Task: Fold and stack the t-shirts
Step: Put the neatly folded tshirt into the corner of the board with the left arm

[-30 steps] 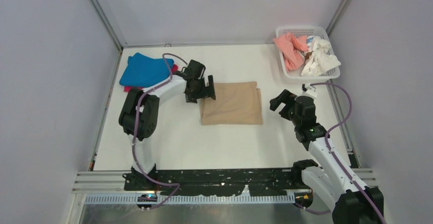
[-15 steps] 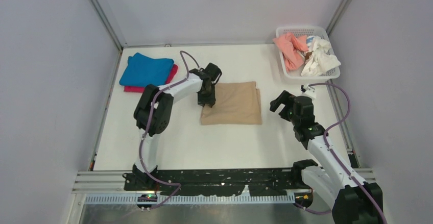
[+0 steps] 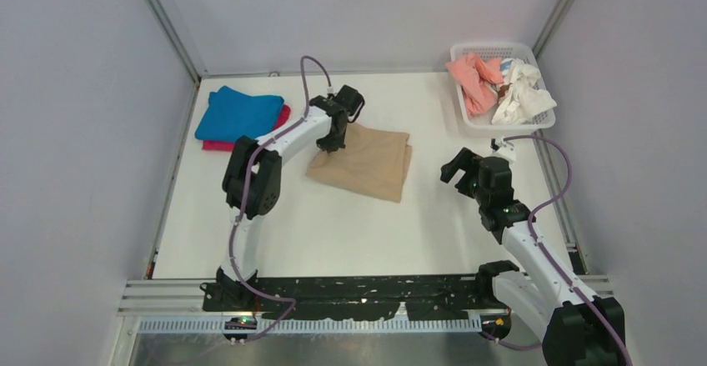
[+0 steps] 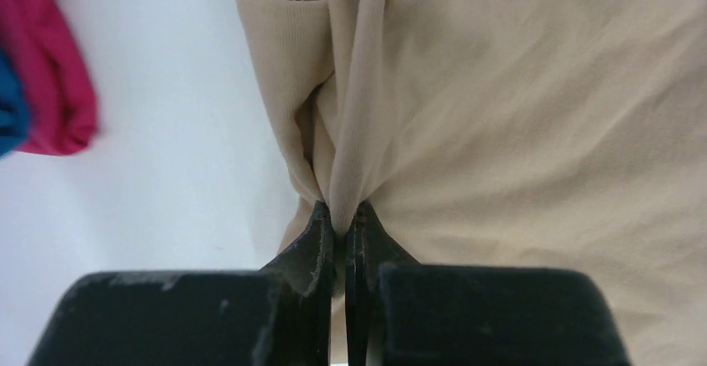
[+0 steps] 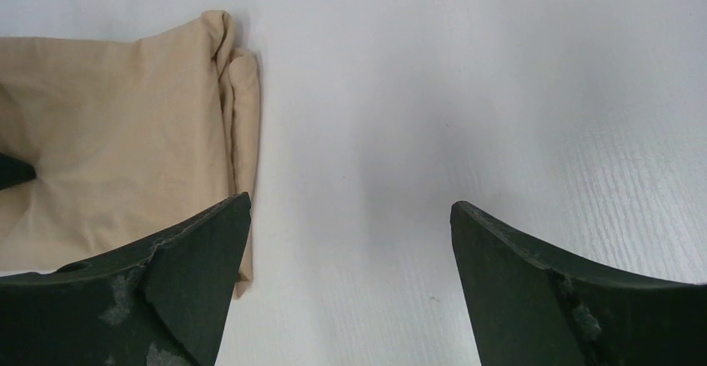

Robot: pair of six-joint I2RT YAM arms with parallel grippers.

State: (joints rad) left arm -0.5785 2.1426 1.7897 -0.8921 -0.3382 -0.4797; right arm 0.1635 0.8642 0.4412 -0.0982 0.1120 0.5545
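Note:
The folded tan t-shirt point(image 3: 363, 162) point(image 4: 517, 116) point(image 5: 108, 141) lies skewed in the middle of the table. My left gripper point(image 3: 333, 143) point(image 4: 343, 216) is shut on a pinch of its left edge, and the cloth bunches up between the fingers. A folded blue t-shirt point(image 3: 238, 112) rests on a magenta t-shirt point(image 3: 281, 119) point(image 4: 50, 74) at the back left. A salmon t-shirt point(image 3: 473, 77) and a white t-shirt point(image 3: 521, 92) lie crumpled in the basket. My right gripper point(image 3: 458, 168) point(image 5: 350, 216) hovers open over bare table, right of the tan shirt.
The white mesh basket point(image 3: 498, 50) stands at the back right corner. Grey walls close in the table on the left, right and back. A metal rail point(image 3: 375, 291) runs along the near edge by the arm bases.
My left gripper closed on the tan shirt's left edge and dragged it toward the back left, so the shirt now lies turned and skewed. The right arm stayed still.

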